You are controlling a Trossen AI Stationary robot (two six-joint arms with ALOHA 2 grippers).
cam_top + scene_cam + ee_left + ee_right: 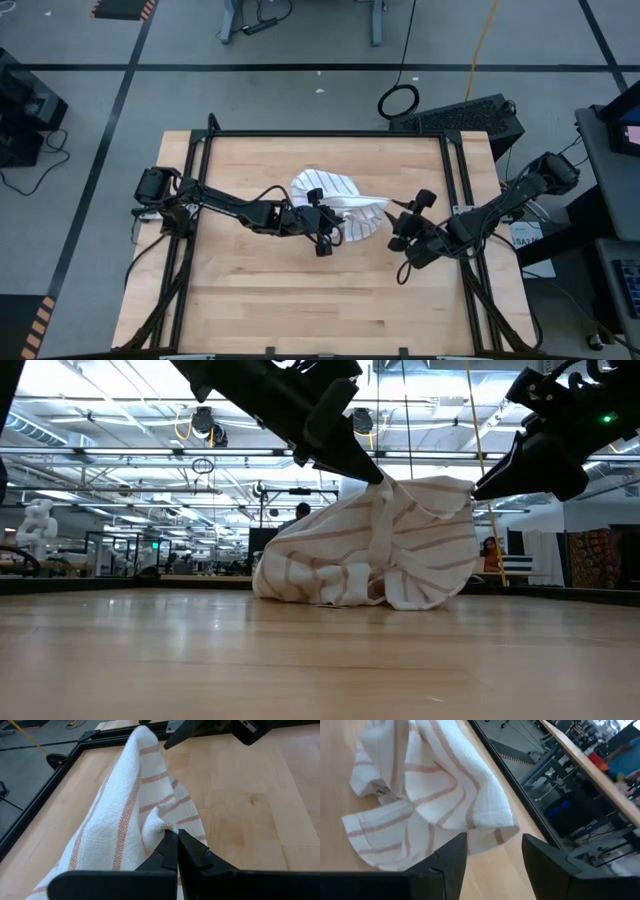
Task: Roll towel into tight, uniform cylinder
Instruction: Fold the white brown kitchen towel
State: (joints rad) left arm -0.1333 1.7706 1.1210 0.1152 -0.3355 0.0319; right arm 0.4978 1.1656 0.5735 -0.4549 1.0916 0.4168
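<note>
The towel (335, 198), white with thin reddish-brown stripes, sits at the middle of the wooden table (250, 300). Part of it is raised like a tent and the rest lies bunched on the wood (320, 582). My left gripper (176, 840) reaches in from the table's left and is shut on the towel. My right gripper (494, 845) comes from the table's right and stands open just short of the towel's raised corner (504, 820), with nothing between its fingers. My left gripper pinches a small fold of the towel (161, 826) between its two shut fingers, near the side facing the table's near edge. The fingers slant downward from the table's left. That fold is lifted (388, 488), and the cloth below it hangs onto the table.
A black metal frame (455, 180) runs along the table's edges. Bare wood (300, 310) lies toward the near edge. Beyond the far right corner stands a black case (460, 115).
</note>
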